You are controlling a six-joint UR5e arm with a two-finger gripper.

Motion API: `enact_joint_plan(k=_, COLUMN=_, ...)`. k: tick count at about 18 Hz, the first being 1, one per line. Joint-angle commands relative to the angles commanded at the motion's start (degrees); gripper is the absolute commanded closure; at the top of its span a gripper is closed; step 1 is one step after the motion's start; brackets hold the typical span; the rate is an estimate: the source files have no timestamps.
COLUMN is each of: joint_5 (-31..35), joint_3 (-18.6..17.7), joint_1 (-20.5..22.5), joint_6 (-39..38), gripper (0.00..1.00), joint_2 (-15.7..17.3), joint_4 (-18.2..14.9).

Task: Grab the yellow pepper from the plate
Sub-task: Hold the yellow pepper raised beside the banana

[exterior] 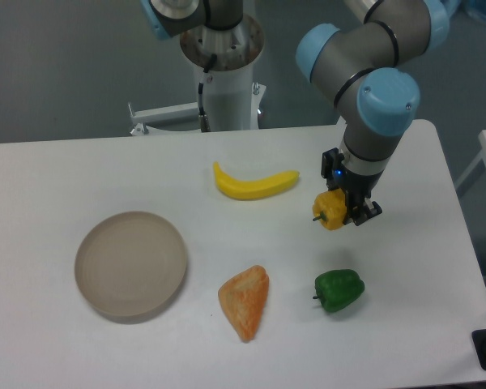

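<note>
In the fixed camera view, the gripper (340, 212) hangs over the right half of the white table (57, 174), its jaws pinching the yellow pepper (330, 211), whose dark stem points left. The pepper sits between the fingers, well apart from the beige plate (130, 264), which lies at the left with nothing in it. A yellow banana (254, 182) lies just left of the gripper. Below it rests a green pepper (338, 290), and an orange wedge-shaped piece (245, 301) lies between the plate and the green pepper
</note>
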Motion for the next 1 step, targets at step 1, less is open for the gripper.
enact_joint_plan(k=1, joint_5=0.0, joint_3=0.0, joint_1=0.3, joint_6=0.0, gripper=0.97, joint_2=0.1, joint_4=0.0)
